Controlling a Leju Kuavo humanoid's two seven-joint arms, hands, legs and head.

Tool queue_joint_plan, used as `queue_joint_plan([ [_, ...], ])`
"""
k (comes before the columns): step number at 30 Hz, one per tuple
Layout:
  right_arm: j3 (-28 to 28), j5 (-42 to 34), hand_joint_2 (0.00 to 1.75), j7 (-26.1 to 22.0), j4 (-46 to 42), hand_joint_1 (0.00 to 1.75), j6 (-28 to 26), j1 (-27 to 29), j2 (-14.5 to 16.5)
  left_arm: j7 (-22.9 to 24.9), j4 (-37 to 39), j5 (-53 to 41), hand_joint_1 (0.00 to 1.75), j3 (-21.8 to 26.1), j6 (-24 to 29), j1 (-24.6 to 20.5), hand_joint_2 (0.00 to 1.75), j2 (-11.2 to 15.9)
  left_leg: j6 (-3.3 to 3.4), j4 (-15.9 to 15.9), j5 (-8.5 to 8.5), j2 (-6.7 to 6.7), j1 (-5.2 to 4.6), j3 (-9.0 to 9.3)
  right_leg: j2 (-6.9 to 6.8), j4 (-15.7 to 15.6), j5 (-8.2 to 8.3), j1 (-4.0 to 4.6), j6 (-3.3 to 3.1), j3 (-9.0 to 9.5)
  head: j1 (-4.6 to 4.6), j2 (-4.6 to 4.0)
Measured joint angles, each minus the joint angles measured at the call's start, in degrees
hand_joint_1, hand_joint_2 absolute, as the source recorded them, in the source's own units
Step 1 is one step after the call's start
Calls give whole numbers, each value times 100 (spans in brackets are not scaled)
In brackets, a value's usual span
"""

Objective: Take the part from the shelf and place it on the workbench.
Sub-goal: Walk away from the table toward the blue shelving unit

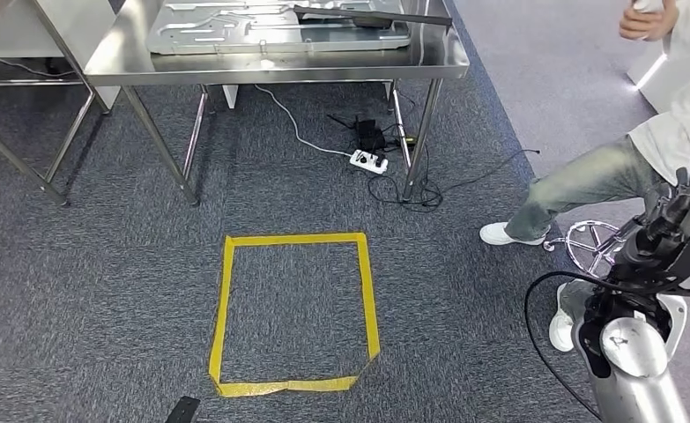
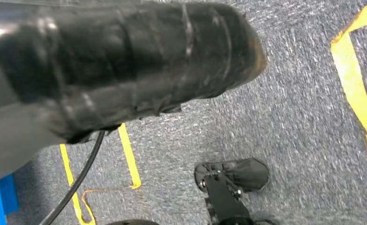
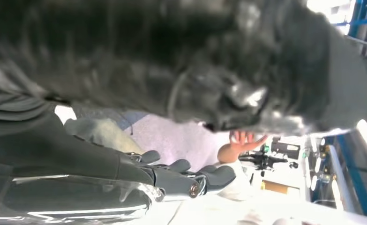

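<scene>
A flat grey metal part (image 1: 279, 26) with a dark bar (image 1: 372, 16) across it lies on the steel workbench (image 1: 279, 66) at the far side of the head view. My right hand (image 1: 676, 207) is raised at the right edge, well short of the bench. Its dark fingers (image 3: 186, 178) stretch out apart from the blurred thumb, with nothing in the gap between them. My left hand (image 2: 125, 61) hangs over the carpet as a black, tape-wrapped mass, and how its fingers lie is hidden.
A yellow tape square (image 1: 293, 313) marks the grey carpet before the bench. A power strip (image 1: 367, 160) and cables lie by the bench's right leg. A seated person (image 1: 605, 181) in jeans is close to my right arm, beside a chrome chair base (image 1: 588, 242).
</scene>
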Motion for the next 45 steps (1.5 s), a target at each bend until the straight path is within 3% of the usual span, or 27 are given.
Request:
queue_joint_plan([
  [2, 0, 33, 87, 2, 0, 0, 0, -2, -3, -1, 0, 0, 0, 0, -9, -6, 0, -1, 86, -60, 47, 5, 14, 6, 0, 352, -243, -4, 26, -162, 19, 0],
  [4, 0, 89, 175, 16, 1, 0, 0, 8, -4, -2, 0, 2, 0, 0, -28, -2, 0, -1, 120, -60, 60, -1, -5, -14, 1, 1071, -586, 8, 28, -490, 38, 0],
  [5, 1, 120, 175, 30, 1, 0, 0, 18, -4, -2, 0, 4, 0, 0, -38, 2, 0, -1, 125, -52, 63, -11, -13, -24, 1, 1367, -670, 12, 29, -628, 44, 0],
  [6, 1, 154, 175, 47, 2, 0, 0, 27, -4, -2, 0, 5, 0, 0, -44, 4, 0, -1, 127, -42, 63, -25, -20, -32, 1, 1489, -648, 13, 29, -685, 45, 0],
  [7, 2, 192, 175, 66, 2, 0, 0, 32, -4, -2, 0, 5, 0, 0, -49, 4, 0, -1, 126, -28, 60, -49, -23, -36, 2, 1389, -517, 11, 24, -638, 45, 0],
  [10, 5, 276, 175, 123, 1, 0, 0, 28, -4, -9, 0, 7, 0, 0, -52, -13, 0, -8, 100, 49, 38, -141, -27, -77, 141, 417, -38, -3, -5, -174, 45, 0],
  [12, 10, 310, 175, 141, 0, 0, 0, 26, -10, -19, 0, 9, 0, 0, -52, -26, 0, -10, 44, 103, 50, -215, -31, -169, 252, 118, -12, 3, -25, -59, 40, 0],
  [15, 20, 407, 175, 170, -1, 0, 0, 16, -19, -50, -1, 7, 0, 0, -52, -7, 0, -10, -61, 133, 70, -271, -24, -255, 160, 74, 9, -1, -87, -79, 37, 0],
  [17, 35, 497, 175, 220, -2, 0, 0, -5, -25, -91, -1, 3, 0, 0, -49, -5, 0, -14, -123, 434, -124, -174, -17, -400, 61, 37, 36, -23, -152, -65, 10, 0],
  [19, 53, 569, 175, 259, -2, 0, 0, -14, -32, -119, -1, 1, 0, 0, -43, -17, 0, -18, -175, 1098, -449, -90, -1, -705, -43, 32, 40, -6, -190, -61, -15, 0],
  [21, 71, 616, 175, 286, -2, 0, 0, -15, -33, -125, 0, 1, 0, 0, -34, -8, 0, -19, -195, 1558, -572, -80, 7, -918, -142, 33, 38, 7, -198, -60, -15, 0],
  [22, 83, 638, 175, 299, -2, 0, 0, -15, -33, -126, 0, 1, 0, 0, -29, 0, 0, -19, -192, 1512, -491, -71, 7, -890, -189, 34, 37, 10, -199, -57, -15, 0],
  [23, 95, 658, 175, 310, -2, 0, 0, -15, -33, -130, 0, 1, 0, 0, -25, 4, 0, -19, -179, 1261, -331, -46, 6, -756, -235, 34, 36, 13, -197, -53, -15, 0],
  [24, 104, 676, 175, 318, -2, 0, 0, -16, -33, -133, 0, 1, 0, 0, -20, 3, 0, -19, -156, 890, -151, 17, 0, -558, -280, 34, 33, 18, -193, -45, -16, 0],
  [26, 114, 701, 175, 325, -2, 0, 0, -21, -33, -139, 0, 0, 0, 0, -8, -17, 0, -17, -96, 257, 47, 183, -51, -234, -364, 37, 24, 48, -167, -37, -13, 0],
  [28, 126, 720, 175, 329, -2, 0, 0, -24, -33, -139, 0, -1, 0, 0, 2, -27, 0, -16, -39, 78, 57, 219, -97, -170, -442, 31, 24, 76, -118, -31, -4, 0],
  [30, 140, 732, 175, 334, -3, 0, 0, -26, -34, -138, 0, 0, 0, 0, 9, -3, 0, -17, 26, 41, 100, 121, -81, -174, -481, 33, 5, 70, -58, -20, 1, 0],
  [32, 147, 740, 175, 338, -4, 0, -1, -27, -42, -136, 0, 1, 0, 0, 13, 6, 0, -19, 95, -15, 149, 38, -55, -161, -329, 265, -181, 54, -13, -111, 14, 0],
  [35, 151, 751, 175, 342, -2, 0, -1, -14, -50, -136, 0, 2, 0, 0, 14, -13, 0, -22, 151, -26, 182, -100, -55, -176, -75, 1238, -670, 50, 12, -544, 41, 0],
  [36, 152, 756, 175, 345, -1, 0, 0, -7, -50, -136, 0, 2, 0, 0, 15, -11, 0, -23, 155, -18, 184, -157, -58, -182, -51, 1461, -715, 48, 21, -646, 41, 0],
  [37, 153, 763, 175, 348, -1, 0, 0, -2, -50, -137, 0, 3, 0, 0, 15, -6, 0, -24, 155, -6, 184, -218, -58, -187, -39, 1497, -654, 42, 30, -661, 41, 0],
  [39, 153, 779, 175, 354, -1, 0, 0, -5, -50, -139, 0, 3, 0, 0, 16, -1, 0, -27, 139, 40, 174, -346, -49, -192, 16, 990, -292, 13, 45, -413, 42, 0],
  [41, 153, 789, 175, 359, -4, 0, 0, -9, -51, -144, 0, 2, 0, 0, 17, -9, 0, -28, 94, 108, 156, -476, -42, -230, 249, 368, -90, -31, 41, -106, 41, 0],
  [43, 153, 799, 175, 365, -11, 0, 0, -9, -59, -151, 0, 2, 0, 0, 19, -17, 0, -28, 19, 149, 171, -599, -35, -308, 411, 161, -110, -34, 10, -14, 36, 0],
  [45, 154, 809, 175, 369, -15, 0, 0, -12, -66, -155, 0, 2, 0, 0, 20, -1, 0, -27, -52, 153, 202, -697, -16, -375, 320, 140, -84, -27, -54, -21, 34, 0],
])
